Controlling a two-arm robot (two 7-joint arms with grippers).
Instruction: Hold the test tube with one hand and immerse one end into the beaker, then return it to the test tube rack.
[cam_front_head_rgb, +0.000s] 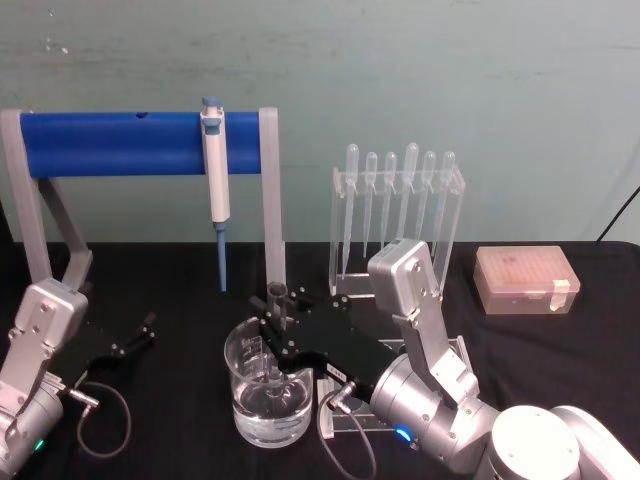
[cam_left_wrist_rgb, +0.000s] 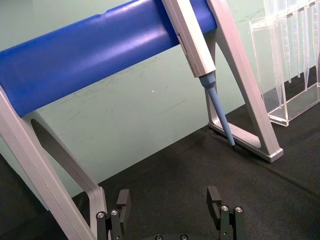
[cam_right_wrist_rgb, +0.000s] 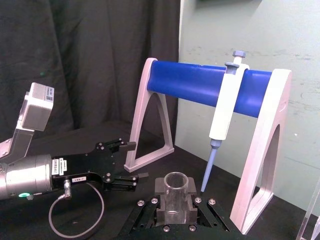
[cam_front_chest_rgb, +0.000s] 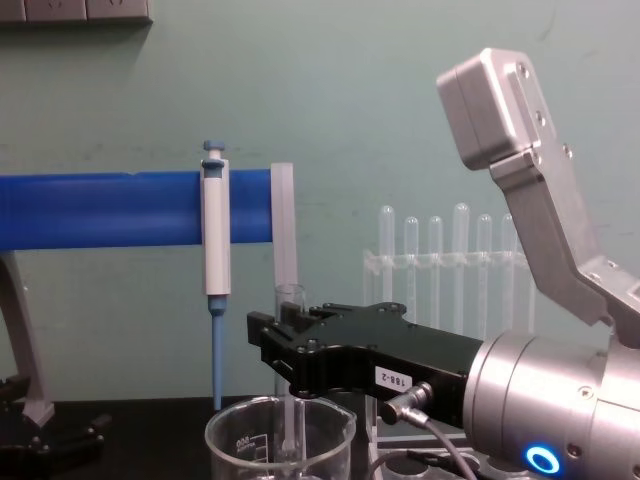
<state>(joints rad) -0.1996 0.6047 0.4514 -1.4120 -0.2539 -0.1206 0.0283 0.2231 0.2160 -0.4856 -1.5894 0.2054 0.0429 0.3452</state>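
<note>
**Head view.** A black cloth covers the worktop (cam_front_head_rgb: 560, 350), and a pale green wall (cam_front_head_rgb: 450, 80) closes the room behind it. Along the back are a grey stand with a thick blue bar (cam_front_head_rgb: 110, 145) and a blue-and-white pipettor (cam_front_head_rgb: 215, 165) hanging from the bar. To their right are a clear rack (cam_front_head_rgb: 400, 215) of plastic pipettes and a pinkish lidded box (cam_front_head_rgb: 525, 280). The right tool (cam_front_head_rgb: 276, 322) reaches in from the right and is closed on the test tube (cam_front_head_rgb: 277, 295). The tube stands upright with its lower end down inside the beaker (cam_front_head_rgb: 245, 415) at the front middle. Clear liquid lies in the beaker's bottom; I cannot tell whether the tube's end touches it. The left tool (cam_front_head_rgb: 135, 338) sits low at the left near the stand's foot, spread open and holding nothing.

**Left wrist view.** The left tool's two fingers (cam_left_wrist_rgb: 215, 196) stand wide apart above the black cloth, with nothing between them.

**Right wrist view.** The tube's open rim sits clamped in the right tool's grip. The left tool, farther off, carries small white stickers too small to read.

**Chest view.** A white label (cam_front_chest_rgb: 394, 379) on the right tool appears to read "188-2". A blue ring (cam_front_chest_rgb: 541, 459) glows on its silver wrist. The beaker's white printed marks cannot be read.
</note>
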